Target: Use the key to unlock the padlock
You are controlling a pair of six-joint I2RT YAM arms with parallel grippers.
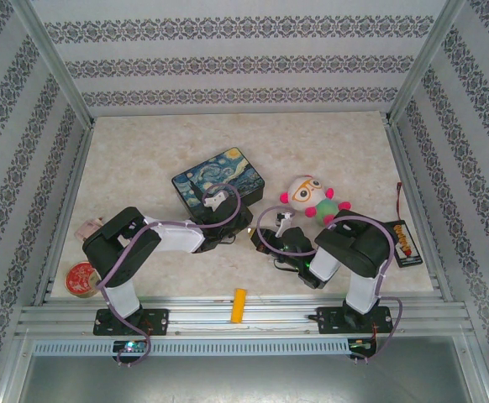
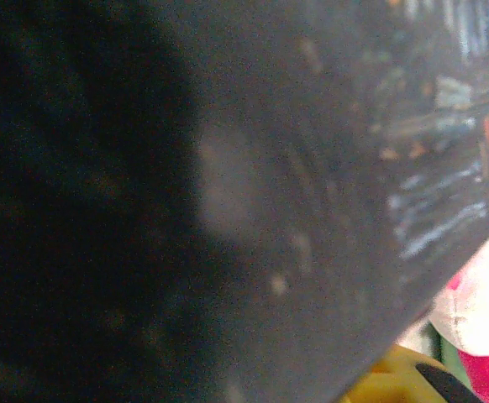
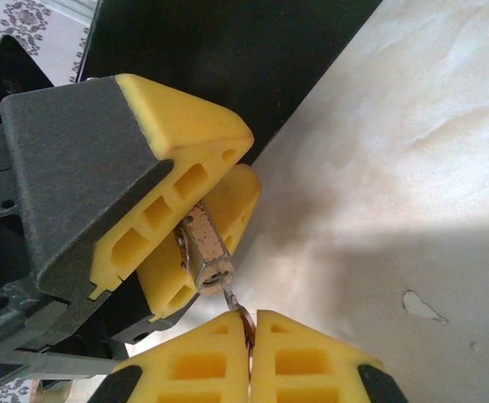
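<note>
1. At the near edge of the table, an orange-yellow block (image 1: 239, 304) lies on the rail between the two arm bases, with neither arm touching it.
2. Just beyond, in the right wrist view, the right gripper (image 3: 249, 332) has its yellow pads pressed together on the key (image 3: 234, 300). Only the thin blade shows above them.
3. The blade tip meets the keyway face of the padlock (image 3: 204, 252). How deep it sits cannot be told.
4. The left gripper (image 3: 215, 201) is clamped on the padlock body, keyway end pointing toward the key. Its fingers hide the shackle.
5. Judgement: both items are grasped and aligned. Full insertion, the turn and the shackle release remain, and no release can be confirmed.
6. Farther back stand the starry-night tin (image 1: 219, 180) and, to its right, a plush toy (image 1: 312, 197), neither involved.
</note>
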